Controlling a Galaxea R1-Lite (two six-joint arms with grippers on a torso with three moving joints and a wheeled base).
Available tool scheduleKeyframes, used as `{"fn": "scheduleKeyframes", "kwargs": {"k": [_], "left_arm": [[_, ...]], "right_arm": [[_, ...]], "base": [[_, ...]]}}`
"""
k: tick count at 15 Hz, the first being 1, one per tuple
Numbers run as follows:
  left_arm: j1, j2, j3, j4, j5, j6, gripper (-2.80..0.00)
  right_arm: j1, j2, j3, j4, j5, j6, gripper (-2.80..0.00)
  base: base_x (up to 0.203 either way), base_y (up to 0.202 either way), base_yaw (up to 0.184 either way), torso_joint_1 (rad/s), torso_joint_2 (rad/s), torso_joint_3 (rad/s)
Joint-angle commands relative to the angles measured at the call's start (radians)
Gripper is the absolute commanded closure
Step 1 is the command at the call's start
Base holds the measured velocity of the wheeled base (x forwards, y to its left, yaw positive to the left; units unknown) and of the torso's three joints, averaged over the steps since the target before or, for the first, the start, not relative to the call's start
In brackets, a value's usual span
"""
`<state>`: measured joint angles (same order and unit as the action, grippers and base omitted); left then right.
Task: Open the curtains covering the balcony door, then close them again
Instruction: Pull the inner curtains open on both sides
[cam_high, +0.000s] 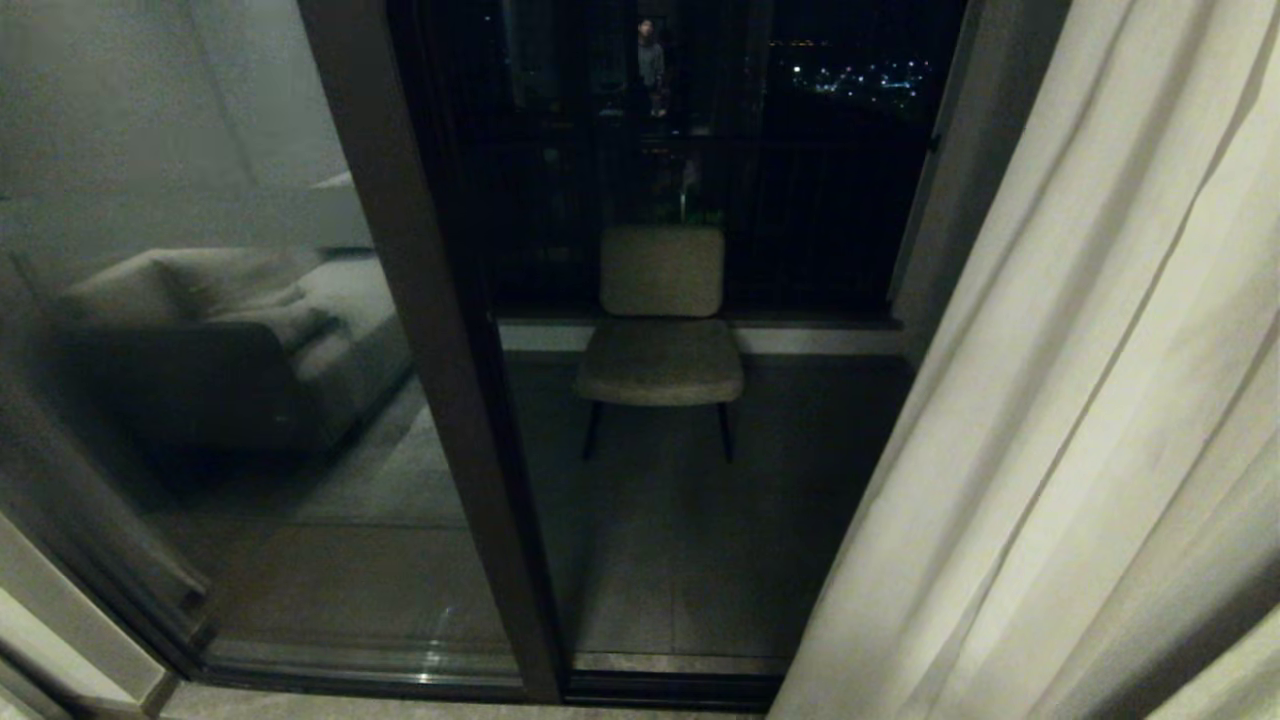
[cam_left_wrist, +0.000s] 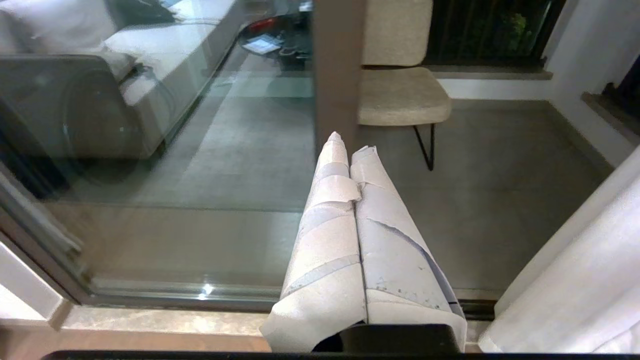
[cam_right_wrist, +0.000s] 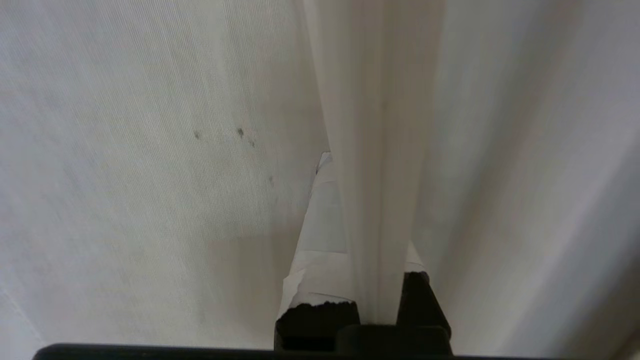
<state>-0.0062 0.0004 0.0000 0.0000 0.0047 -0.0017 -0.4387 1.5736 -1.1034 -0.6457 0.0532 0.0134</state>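
our right gripper (cam_right_wrist: 372, 300) is clamped on a fold of the curtain (cam_high: 1080, 420), so we can drag the cloth along by that pleat. the curtain hangs at the right, its edge beside bare glass of the balcony door (cam_high: 430, 330). open room runs leftward across the glass. our left gripper (cam_left_wrist: 350, 145) is closed on nothing, clear of the cloth.

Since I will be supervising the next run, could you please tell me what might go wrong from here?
1. The right gripper pinches only one narrow pleat of the curtain; that fold could slip free while being pulled.
2. The curtain hangs slanted across the balcony door, so a hard pull may strain its hanging.
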Motion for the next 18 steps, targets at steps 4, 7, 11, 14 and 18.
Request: {"fn": "scheduleKeyframes", "kwargs": {"k": [4,7,11,14,18], "left_arm": [[0.0,0.0,0.0,0.0,0.0,0.0,0.0],[0.0,0.0,0.0,0.0,0.0,0.0,0.0],[0.0,0.0,0.0,0.0,0.0,0.0,0.0],[0.0,0.0,0.0,0.0,0.0,0.0,0.0],[0.0,0.0,0.0,0.0,0.0,0.0,0.0]], "right_arm": [[-0.011,0.007,0.002,-0.005,0.0,-0.001,0.0],[-0.011,0.008,0.002,-0.005,0.0,-0.001,0.0],[-0.011,0.009,0.004,-0.005,0.0,-0.003,0.0],[-0.011,0.011,0.004,-0.005,0.0,-0.003,0.0],[-0.011,0.011,0.007,-0.005,0.0,-0.003,0.0]], "base": [[0.0,-0.199,0.0,0.004,0.0,0.005],[0.0,-0.189,0.0,0.006,0.0,0.0],[0.0,-0.192,0.0,0.002,0.0,0.002],[0.0,-0.189,0.001,0.004,0.0,0.0],[0.0,-0.19,0.0,0.0,0.0,0.003]]}}
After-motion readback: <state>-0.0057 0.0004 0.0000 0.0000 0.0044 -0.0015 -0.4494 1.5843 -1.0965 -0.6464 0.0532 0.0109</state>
